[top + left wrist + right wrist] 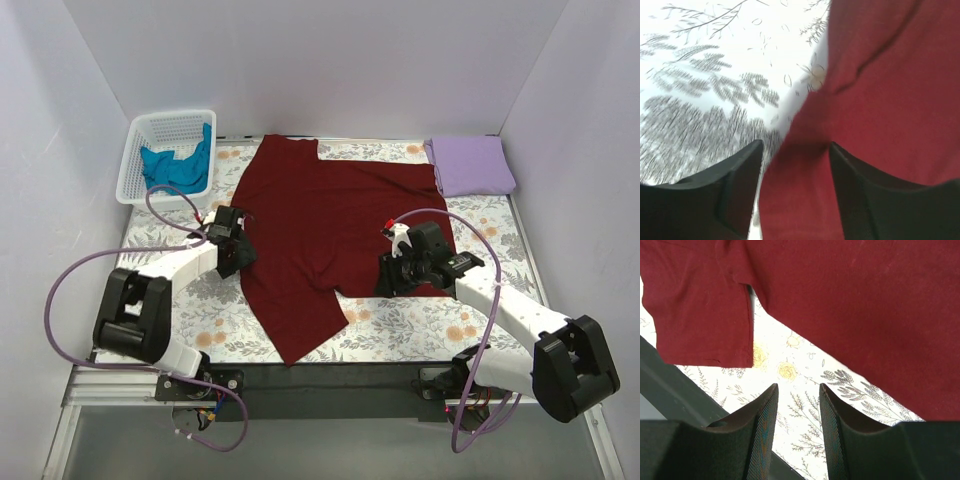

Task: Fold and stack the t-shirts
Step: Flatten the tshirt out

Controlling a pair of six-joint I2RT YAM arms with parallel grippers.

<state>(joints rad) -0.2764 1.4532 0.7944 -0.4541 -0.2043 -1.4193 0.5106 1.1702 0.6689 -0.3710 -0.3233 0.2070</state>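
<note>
My left gripper stands spread over the nine o'clock edge of the maroon t-shirt, which lies flat at centre. My right gripper, also spread and empty, is at five o'clock. The fabric looks soft and limp, so I would pinch its edge.

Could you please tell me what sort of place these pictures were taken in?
Probably a robot lab's test booth staged for laundry folding: plain white walls on three sides, a left arm and right arm bolted at the near edge, and a maroon t-shirt spread on a floral cloth near a white basket.
</note>
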